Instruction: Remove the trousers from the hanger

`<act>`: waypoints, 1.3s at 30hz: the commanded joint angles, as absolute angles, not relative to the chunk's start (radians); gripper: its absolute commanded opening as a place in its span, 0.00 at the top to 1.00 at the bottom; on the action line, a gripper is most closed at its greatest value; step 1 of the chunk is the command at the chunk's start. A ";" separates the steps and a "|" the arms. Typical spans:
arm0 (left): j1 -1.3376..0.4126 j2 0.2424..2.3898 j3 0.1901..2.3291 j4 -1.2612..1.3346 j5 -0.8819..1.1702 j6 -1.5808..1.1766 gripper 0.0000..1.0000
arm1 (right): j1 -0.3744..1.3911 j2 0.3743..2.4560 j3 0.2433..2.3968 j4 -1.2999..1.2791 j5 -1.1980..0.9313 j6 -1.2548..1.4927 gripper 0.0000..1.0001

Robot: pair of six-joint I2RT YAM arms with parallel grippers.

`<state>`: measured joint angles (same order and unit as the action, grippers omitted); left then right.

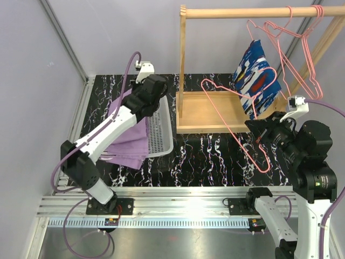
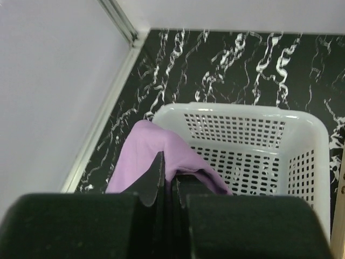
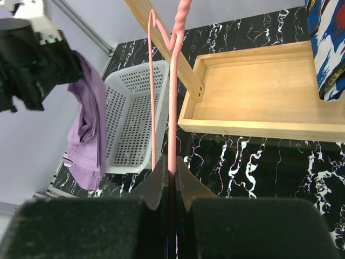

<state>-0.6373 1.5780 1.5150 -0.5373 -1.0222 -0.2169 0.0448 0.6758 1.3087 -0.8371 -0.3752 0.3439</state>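
The left fingers (image 2: 156,181) are gripping the lilac trousers (image 2: 161,145) hanging at the basket's (image 2: 304,162) left rim and should be shifting right before opening, while the right fingers (image 3: 155,186) are pinching the bare pink hanger (image 3: 172,118).

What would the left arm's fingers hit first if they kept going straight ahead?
Probably the back wall, beyond the lilac trousers the left fingers grip; depth is unclear.

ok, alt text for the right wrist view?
The right gripper is shut on a bare pink wire hanger, upright over the black marble table. Behind, the left gripper holds lilac trousers at the white basket's edge; blue patterned trousers hang top right above a wooden tray.
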 commanded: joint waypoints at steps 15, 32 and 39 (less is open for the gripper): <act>-0.519 1.996 1.938 -0.851 -0.736 -0.624 1.00 | 0.046 0.657 1.255 -0.784 -0.379 0.338 1.00; -0.505 2.077 1.968 -0.851 -0.525 -0.868 1.00 | 0.045 0.704 1.287 -0.756 -0.356 0.333 1.00; -0.503 1.945 1.692 -0.695 -0.430 -0.819 0.96 | 0.046 0.752 1.345 -0.735 -0.351 0.324 1.00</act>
